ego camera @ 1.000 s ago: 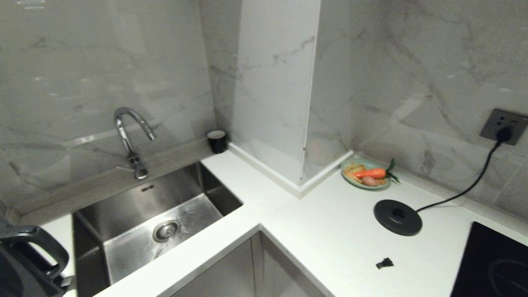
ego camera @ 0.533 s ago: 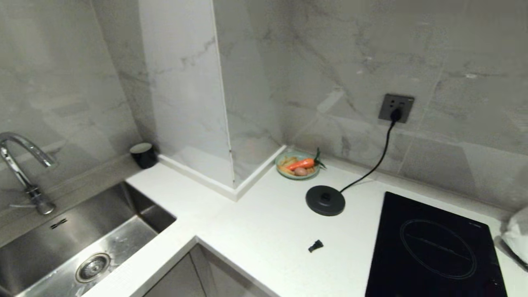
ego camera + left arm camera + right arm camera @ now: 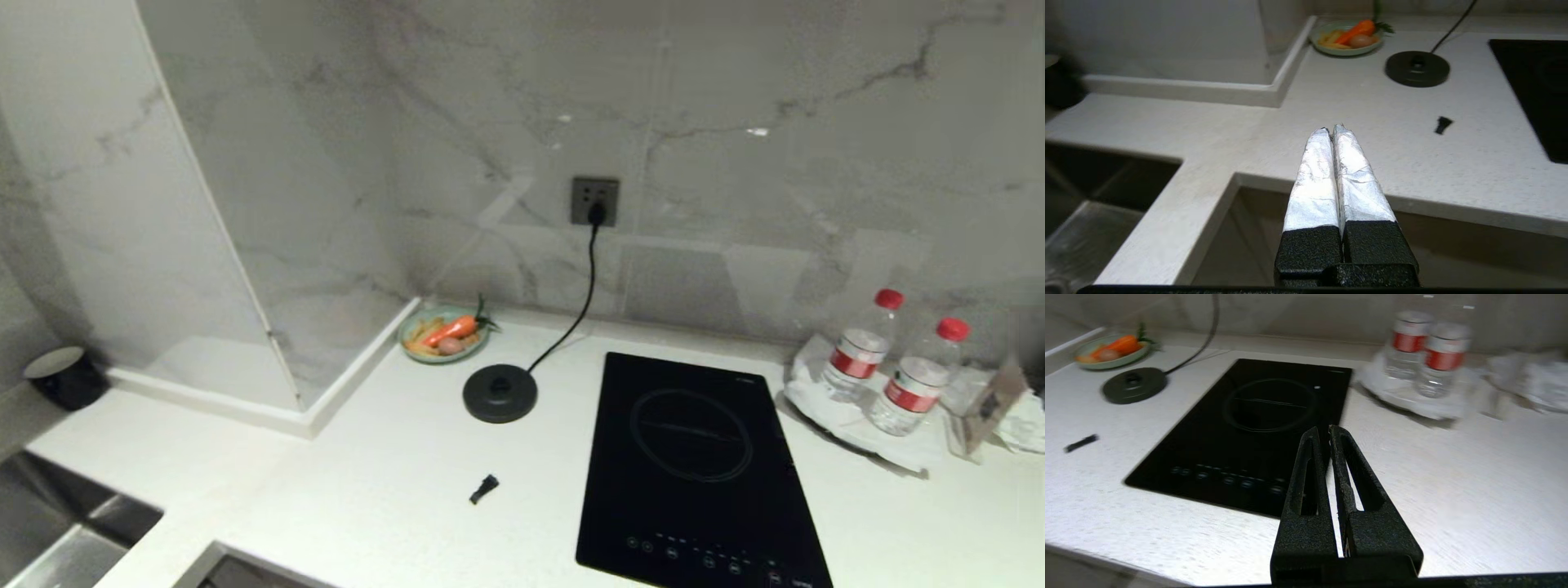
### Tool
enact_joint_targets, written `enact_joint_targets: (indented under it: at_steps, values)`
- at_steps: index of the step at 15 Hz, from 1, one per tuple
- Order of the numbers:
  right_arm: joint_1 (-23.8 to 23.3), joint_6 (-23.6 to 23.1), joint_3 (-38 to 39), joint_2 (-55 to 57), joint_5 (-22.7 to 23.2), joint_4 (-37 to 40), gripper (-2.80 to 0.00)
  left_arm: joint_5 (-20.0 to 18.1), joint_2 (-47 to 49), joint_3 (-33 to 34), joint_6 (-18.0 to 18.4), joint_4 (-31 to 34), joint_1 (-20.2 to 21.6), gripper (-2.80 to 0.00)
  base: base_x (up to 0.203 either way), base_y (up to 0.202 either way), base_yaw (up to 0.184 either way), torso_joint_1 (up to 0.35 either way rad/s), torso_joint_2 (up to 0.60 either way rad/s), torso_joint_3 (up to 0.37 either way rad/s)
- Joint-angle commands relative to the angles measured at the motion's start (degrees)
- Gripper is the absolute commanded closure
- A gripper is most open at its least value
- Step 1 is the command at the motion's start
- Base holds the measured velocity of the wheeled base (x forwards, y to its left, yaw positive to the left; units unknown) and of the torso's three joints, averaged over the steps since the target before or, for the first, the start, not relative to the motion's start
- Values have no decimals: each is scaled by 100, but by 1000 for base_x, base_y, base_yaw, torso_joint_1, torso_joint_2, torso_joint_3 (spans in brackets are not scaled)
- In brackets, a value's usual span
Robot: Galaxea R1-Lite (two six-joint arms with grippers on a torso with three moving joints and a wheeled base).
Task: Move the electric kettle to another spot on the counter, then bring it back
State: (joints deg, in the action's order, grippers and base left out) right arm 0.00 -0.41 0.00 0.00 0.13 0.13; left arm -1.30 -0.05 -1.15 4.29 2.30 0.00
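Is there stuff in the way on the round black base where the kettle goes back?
Nothing shows on the base; its top is bare. The closest things are the veggie plate behind it and a small black bit in front, both apart from it. No kettle is in view.

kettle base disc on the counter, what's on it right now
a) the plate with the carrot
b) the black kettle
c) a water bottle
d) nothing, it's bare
d: the kettle base disc sits bare on the counter with only its cord running up to the wall socket; the plate with the carrot lies behind it and the water bottles stand beyond the cooktop.
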Motion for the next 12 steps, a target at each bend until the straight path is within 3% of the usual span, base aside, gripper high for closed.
enact_joint_targets:
  at_steps: [1, 8, 12]
  values:
    - [0, -3, 0, 0, 4, 4, 0, -1, 14, 0, 2, 1, 0, 0, 2, 6, -170, 2, 2, 4]
    - [0, -3, 0, 0, 4, -5, 0, 7, 14, 0, 2, -2, 0, 0, 1, 7, -174, 1, 1, 2]
    - [0, 6, 0, 0, 4, 4, 0, 7, 14, 0, 2, -2, 0, 0, 1, 2, -48, 2, 3, 1]
